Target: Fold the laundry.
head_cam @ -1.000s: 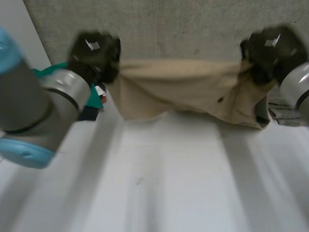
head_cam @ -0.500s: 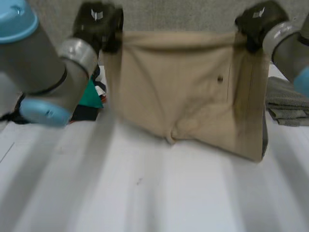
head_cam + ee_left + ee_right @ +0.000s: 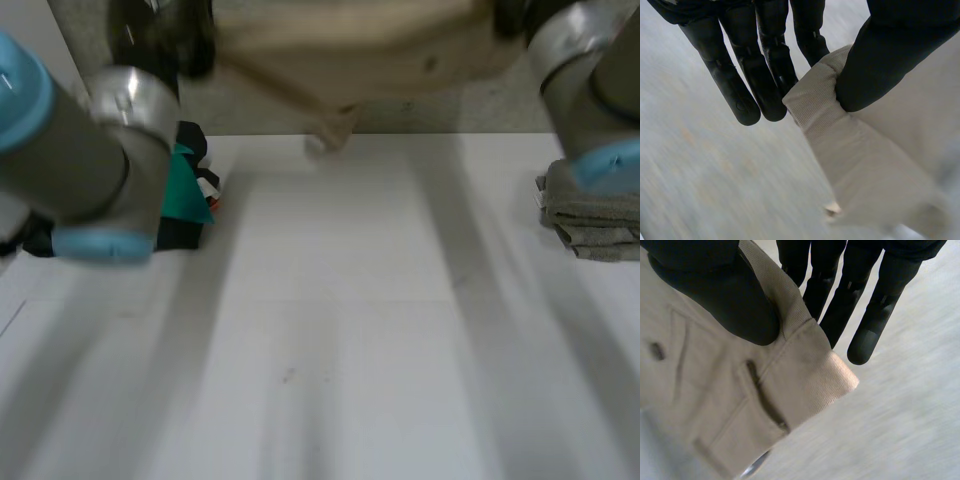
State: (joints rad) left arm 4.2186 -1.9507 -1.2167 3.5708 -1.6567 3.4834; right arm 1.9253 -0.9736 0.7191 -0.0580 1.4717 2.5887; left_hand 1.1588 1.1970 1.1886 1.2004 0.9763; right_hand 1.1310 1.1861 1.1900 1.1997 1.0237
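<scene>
Head view, left to right: a mixed clothes pile (image 3: 190,195) (teal, black, a bit of red and white) sat at the far left of the table (image 3: 330,330). It was partly hidden by the left arm (image 3: 90,170), which crossed in front of it. The left hand (image 3: 165,40) was up high over the far edge, clamped on one end of the shorts (image 3: 350,45). In the left wrist view the fingers (image 3: 742,95) were straight and the thumb (image 3: 880,65) pressed a corner of the beige fabric against them, so a pinch, not a wrap. The shorts were strung in the air between both hands, in front of the grey wall (image 3: 440,105), and blurred. A low bit dangled near the table's far edge; couldn't tell if it touched. The right hand (image 3: 512,15) had the other end at about the same height. In the right wrist view its thumb (image 3: 725,300) sat on the waistband corner, pushing it against straight fingers (image 3: 865,335). A pocket slit (image 3: 765,402) and a small dark button (image 3: 657,351) showed on the fabric beyond the thumb. The right arm (image 3: 585,90) came down over the table's right side and covered the far part of a folded grey stack (image 3: 590,220). That stack lay by the right edge, well apart from the shorts and the pile.
</scene>
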